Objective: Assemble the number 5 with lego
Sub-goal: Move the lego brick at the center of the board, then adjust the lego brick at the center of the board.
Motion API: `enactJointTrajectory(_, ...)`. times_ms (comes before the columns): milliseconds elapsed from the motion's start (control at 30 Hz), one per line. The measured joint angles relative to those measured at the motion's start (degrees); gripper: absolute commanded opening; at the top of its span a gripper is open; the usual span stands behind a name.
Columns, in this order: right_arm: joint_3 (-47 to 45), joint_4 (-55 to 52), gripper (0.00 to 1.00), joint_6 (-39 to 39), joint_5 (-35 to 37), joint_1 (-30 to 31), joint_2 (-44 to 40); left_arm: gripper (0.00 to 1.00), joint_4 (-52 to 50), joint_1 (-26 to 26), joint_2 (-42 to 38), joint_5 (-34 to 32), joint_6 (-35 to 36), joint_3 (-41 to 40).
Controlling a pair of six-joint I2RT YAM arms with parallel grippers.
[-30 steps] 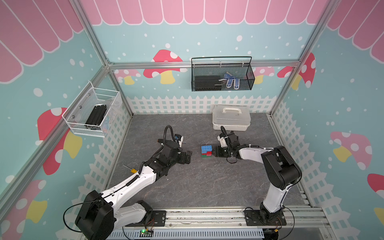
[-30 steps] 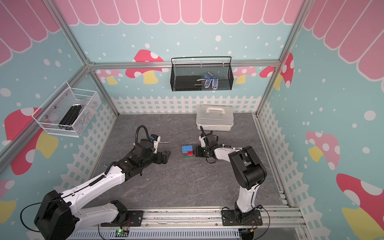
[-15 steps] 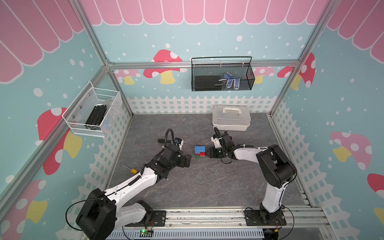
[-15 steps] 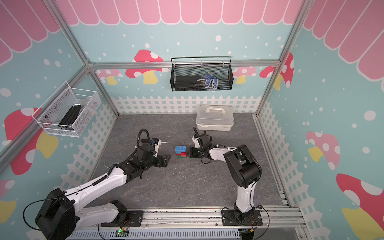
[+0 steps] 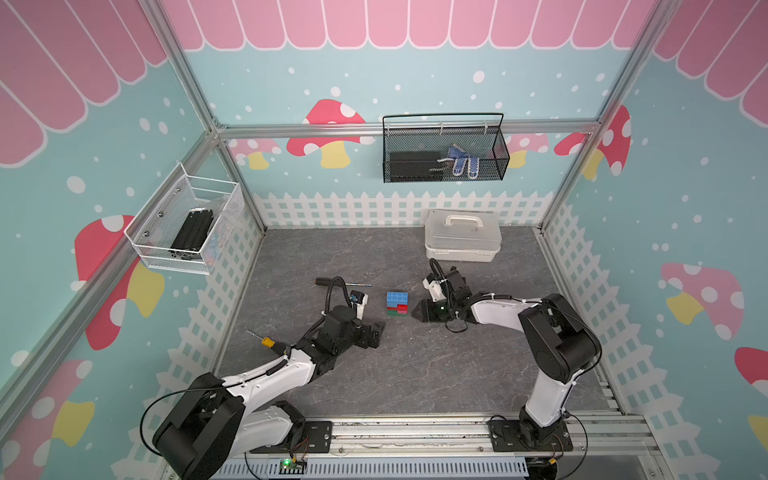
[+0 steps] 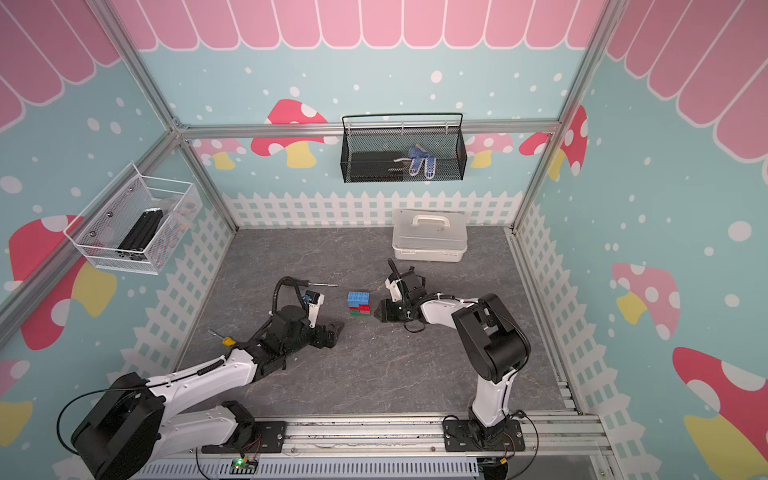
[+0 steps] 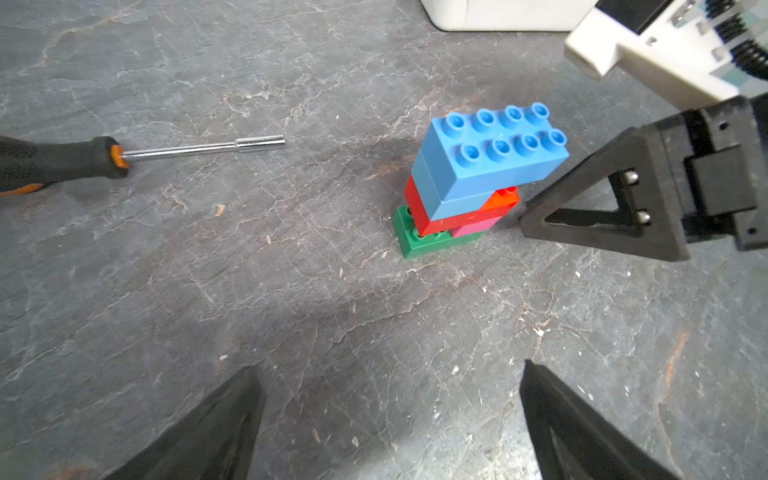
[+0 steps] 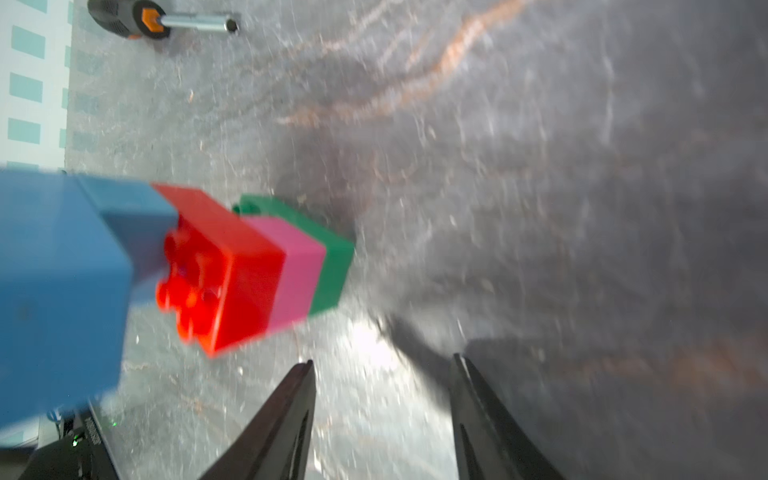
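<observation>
Shifted slightly toward the left arm point(image 5: 270, 372), the number 5 point(image 5: 397, 304) stands between both low-stretched arms: one stack, five bricks point(image 7: 457, 216); left gripper point(image 5: 376, 332) gapes wide, empty; right gripper point(image 5: 417, 309) half-parted (nothing between), tip just beside the stack's base. Two screwdrivers point(image 7: 58, 160) nearby.

The lego stack point(image 5: 397, 304) runs, top down: long blue brick point(image 7: 490, 153), small blue brick point(image 8: 133, 224), red brick point(image 8: 241, 282), pink brick point(image 8: 297, 274), green brick point(image 7: 419, 241). The tabletop point(image 5: 415, 374) is dark grey slate-patterned, with pale veins and rusty streaks. In both top views, at about ten o'clock of the stack, the nut driver point(image 7: 83, 160) has a black handle, orange collar and silver shaft. Between eight and nine o'clock is a yellow-handled screwdriver point(image 5: 266, 341), and between one and two o'clock a white lidded box point(image 5: 462, 241). The walls point(image 5: 415, 83) are teal, white-dotted, with red-and-yellow mushrooms, pink scallops and a white picket fence.
</observation>
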Motion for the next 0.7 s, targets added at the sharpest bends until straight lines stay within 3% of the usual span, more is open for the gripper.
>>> enactJointTrajectory(233,-4.90,-4.98,0.55,-1.03,1.70,-4.76,-6.25,0.99,21.14,-5.42,9.42,-4.11,0.37,-6.32)
enactJointTrajectory(500,-5.97,-11.30,0.55,-2.99,3.30,-9.31,-13.40,0.99,50.64,-9.75,31.69,-11.82,-1.60,-7.45)
enactJointTrajectory(700,-5.97,-14.69,0.54,-4.61,4.02,-12.15,-15.85,0.99,60.87,-12.85,38.95,-18.64,-1.86,-5.07)
